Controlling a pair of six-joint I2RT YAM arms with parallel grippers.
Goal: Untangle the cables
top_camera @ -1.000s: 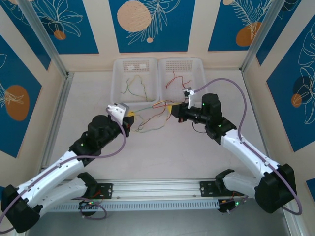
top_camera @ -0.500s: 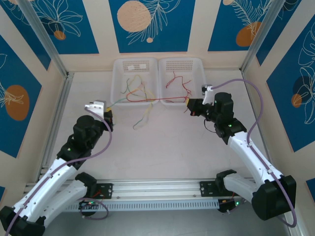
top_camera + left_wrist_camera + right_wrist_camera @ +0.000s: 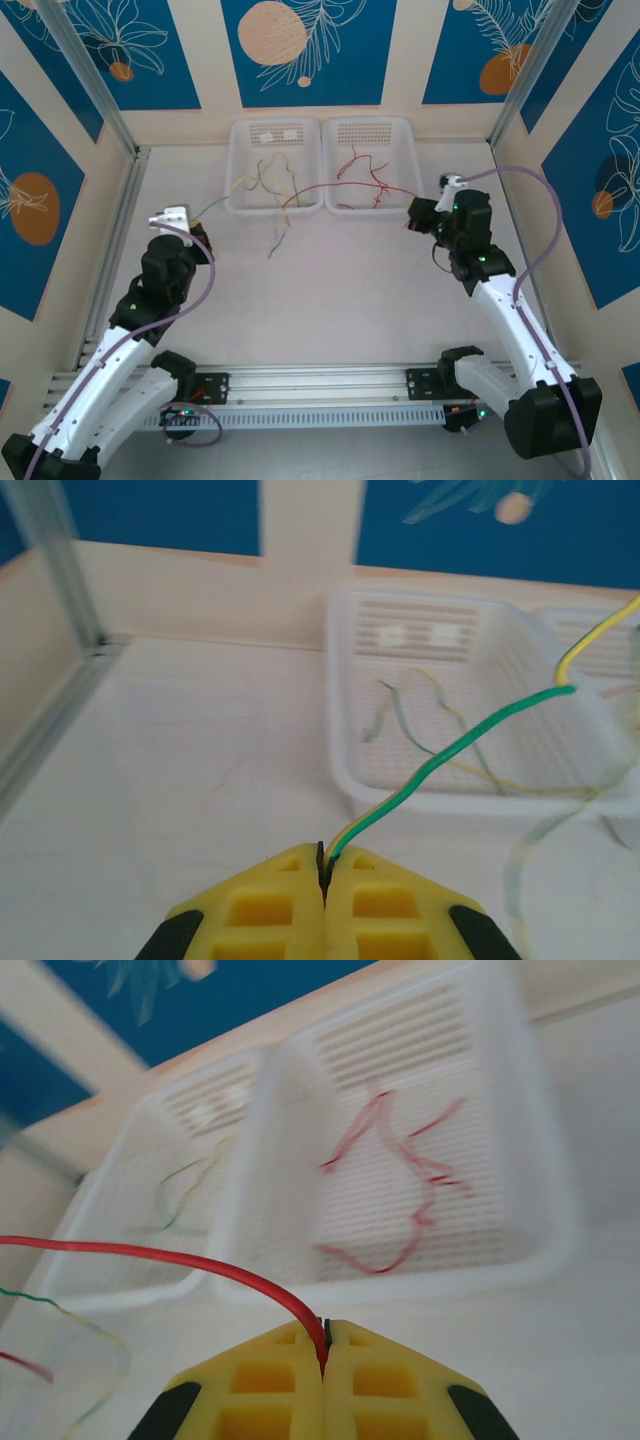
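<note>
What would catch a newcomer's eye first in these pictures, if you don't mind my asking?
A line of thin cables strung between two arms held wide apart: the left end effector is shut on a green wire and the right end effector on a red wire. Behind them at the table's far edge sit two white trays, the left tray holding greenish wires and the right tray holding red ones.

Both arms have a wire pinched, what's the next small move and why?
Probably draw the right fingers slightly further right. They are shut on the red wire, the left fingers on the green wire, and both wires seem to cross by the left basket's front rim, so a little more spread might slip them apart.
</note>
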